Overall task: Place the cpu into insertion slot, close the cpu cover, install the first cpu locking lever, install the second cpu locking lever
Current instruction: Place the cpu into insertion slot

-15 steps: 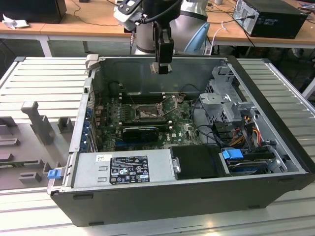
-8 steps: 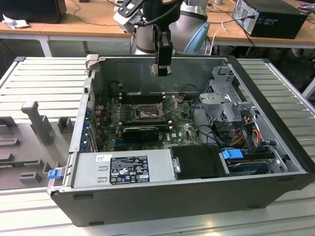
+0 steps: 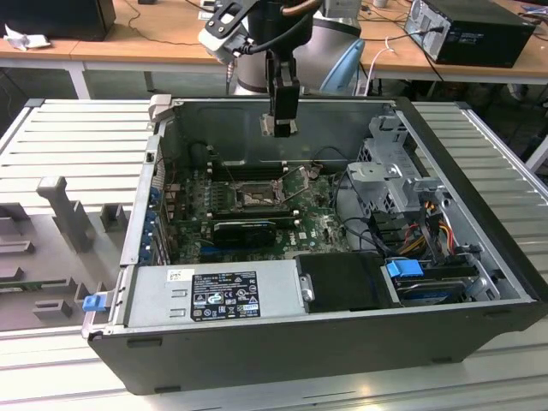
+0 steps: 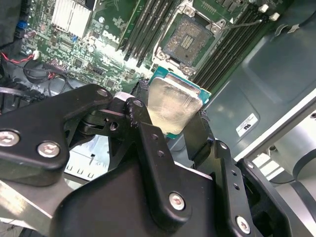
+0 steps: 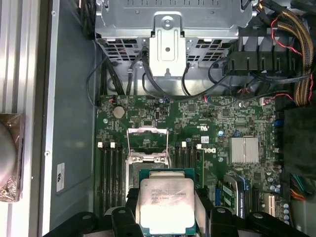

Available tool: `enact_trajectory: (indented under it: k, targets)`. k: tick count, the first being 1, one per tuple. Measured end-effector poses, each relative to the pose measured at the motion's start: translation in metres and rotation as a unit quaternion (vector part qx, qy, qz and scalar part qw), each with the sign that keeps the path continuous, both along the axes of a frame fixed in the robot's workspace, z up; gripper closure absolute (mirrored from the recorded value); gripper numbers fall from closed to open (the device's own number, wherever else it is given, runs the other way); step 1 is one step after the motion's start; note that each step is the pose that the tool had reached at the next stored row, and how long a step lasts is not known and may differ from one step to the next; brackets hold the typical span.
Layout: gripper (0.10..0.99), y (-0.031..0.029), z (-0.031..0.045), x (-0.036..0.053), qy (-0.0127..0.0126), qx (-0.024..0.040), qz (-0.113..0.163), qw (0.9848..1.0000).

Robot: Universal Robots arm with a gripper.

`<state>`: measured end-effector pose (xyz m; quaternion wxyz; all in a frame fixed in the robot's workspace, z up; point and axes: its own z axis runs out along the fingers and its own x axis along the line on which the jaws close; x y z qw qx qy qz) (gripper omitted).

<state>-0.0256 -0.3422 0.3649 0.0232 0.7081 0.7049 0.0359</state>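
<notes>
silver cpu (image 5: 165, 205) gripped in claw (image 4: 173, 113), sides covered

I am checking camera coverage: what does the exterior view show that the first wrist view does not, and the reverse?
Exterior view adds: the whole case, the power supply and the arm over it. First wrist view adds: the cpu seen close, silver top up, clamped in the gripper. Both: the gripper, the slot, the drive cage.

Robotics laboratory or electronics workshop: an opened desktop computer case (image 3: 282, 342) lies on a slatted metal tabletop (image 3: 77, 128) beneath a robot arm (image 3: 274, 26); wooden tabletops (image 3: 154, 47) behind carry cables (image 3: 171, 21) and another computer (image 3: 471, 30).
</notes>
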Motion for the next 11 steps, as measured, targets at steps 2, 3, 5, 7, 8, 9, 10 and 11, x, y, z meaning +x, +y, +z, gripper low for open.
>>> enact_trajectory:
  k: [2, 3, 5, 7, 8, 9, 10, 11]
  targets:
    - [0.557, 0.0, -0.0018, 0.0, 0.0001, 0.0, 0.0, 1.0]
    - [0.557, 0.0, -0.0041, 0.0, 0.0001, -0.0001, 0.0, 1.0]
    - [0.557, 0.0001, -0.0093, 0.0, 0.0001, -0.0007, 0.0, 1.0]
    - [0.557, 0.0003, -0.0127, -0.0011, 0.0002, -0.0007, 0.0, 1.0]
    - [0.557, 0.0004, -0.0136, -0.0019, 0.0002, -0.0007, 0.0, 1.0]
    - [0.557, 0.0007, -0.0152, -0.0033, 0.0002, -0.0008, 0.0, 1.0]
    - [0.557, 0.0008, -0.0162, -0.0041, 0.0002, -0.0007, 0.0, 1.0]
    - [0.557, 0.0009, -0.0169, -0.0047, 0.0002, -0.0007, 0.0, 1.0]
